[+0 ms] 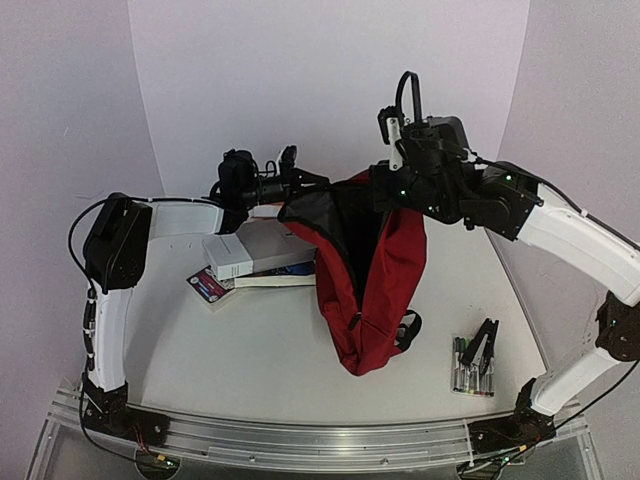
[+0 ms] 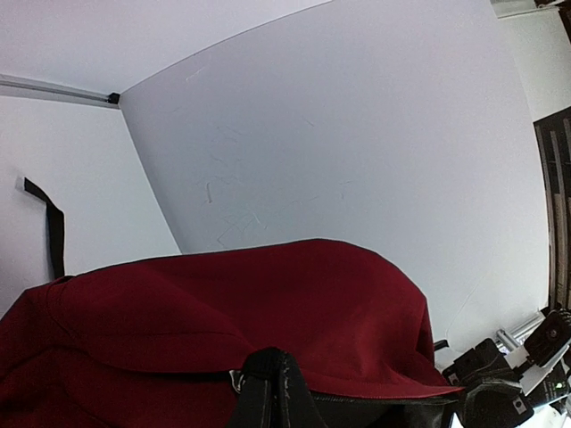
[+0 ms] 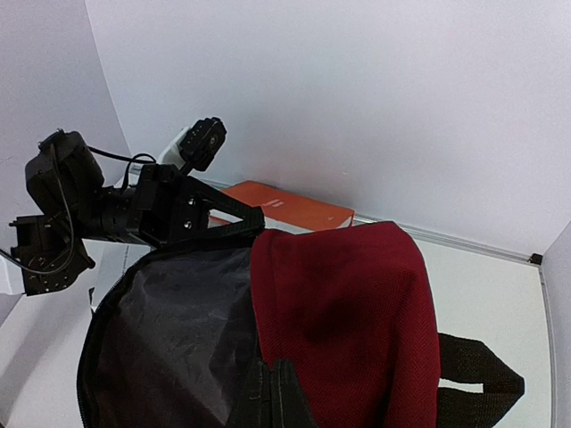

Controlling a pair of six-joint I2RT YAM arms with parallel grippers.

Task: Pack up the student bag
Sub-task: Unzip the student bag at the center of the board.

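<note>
1. The bag (image 1: 385, 270) hangs between the two arms above the middle of the table (image 1: 260, 370), with its mouth pulled open. Its lower end reaches down to the tabletop, but it is hard to tell whether it rests there.
2. The left gripper (image 2: 268, 383) is cut off at the bottom of its own camera view. Its jaws are closed together on the bag's rim, and the tips are buried in the red cloth.
3. The right gripper (image 3: 272, 388) is likewise cropped at the frame edge, with its jaws clamped on the opposite rim where the red cloth meets the black lining (image 3: 169, 339).
4. The inside of the bag is dark, and nothing in it can be made out.
5. A black strap (image 3: 473, 366) sticks out from behind the bag, and its far end is hidden.
6. Behind and left of the bag lies a stack (image 1: 250, 262) with a white box (image 1: 240, 250) on top. The bag covers the stack's right end, and the lower covers are too small to read. An orange book (image 3: 285, 205) shows from the right wrist.
7. Near the right arm's base, well apart from the bag, lies a pack of pens (image 1: 465, 372) with a black clip (image 1: 487, 345) over it.
8. The tabletop is plain white. White walls (image 1: 330, 80) enclose it on three sides, and a metal rail (image 1: 300, 440) runs along the near edge.
</note>
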